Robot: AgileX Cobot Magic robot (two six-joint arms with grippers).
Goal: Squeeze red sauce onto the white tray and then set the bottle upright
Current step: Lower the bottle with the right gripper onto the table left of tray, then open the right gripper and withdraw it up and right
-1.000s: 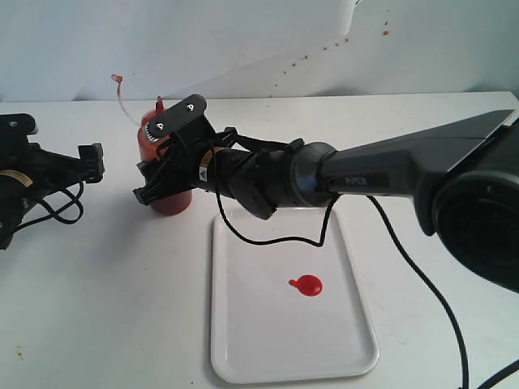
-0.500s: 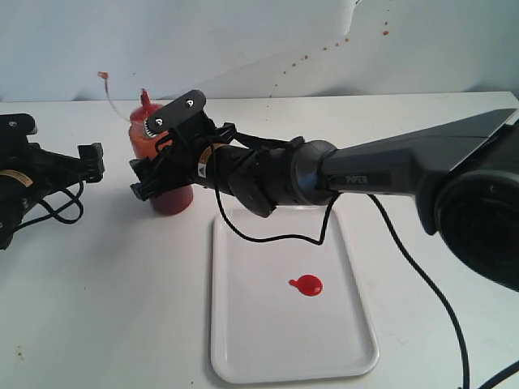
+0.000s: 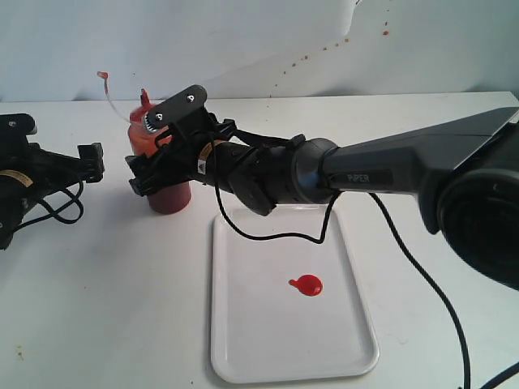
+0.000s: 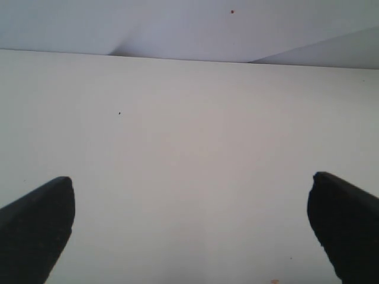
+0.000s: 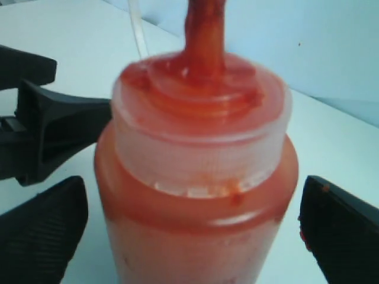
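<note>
The bottle [image 3: 168, 195], orange-red with a red nozzle and tethered tip cap, stands upright on the table left of the white tray [image 3: 243, 340]. My right gripper [image 3: 156, 168] straddles its upper body. In the right wrist view the bottle [image 5: 201, 177] fills the space between the fingers of the right gripper [image 5: 192, 231], with a narrow gap on each side, so the gripper is open. A round blob of red sauce [image 3: 306, 284] lies on the tray. At the far left, my left gripper [image 3: 91, 162] stays open and empty; in its wrist view the left gripper [image 4: 192, 219] frames bare table.
A black cable [image 3: 276, 237] from the right arm hangs over the tray's far end. The pale backdrop wall [image 3: 259, 49] rises behind the table. The left arm's cable [image 3: 57, 212] loops on the table at the left.
The right gripper rose slightly, and the top of the bottle shifted slightly left. The left arm, tray and sauce blob have not moved.
</note>
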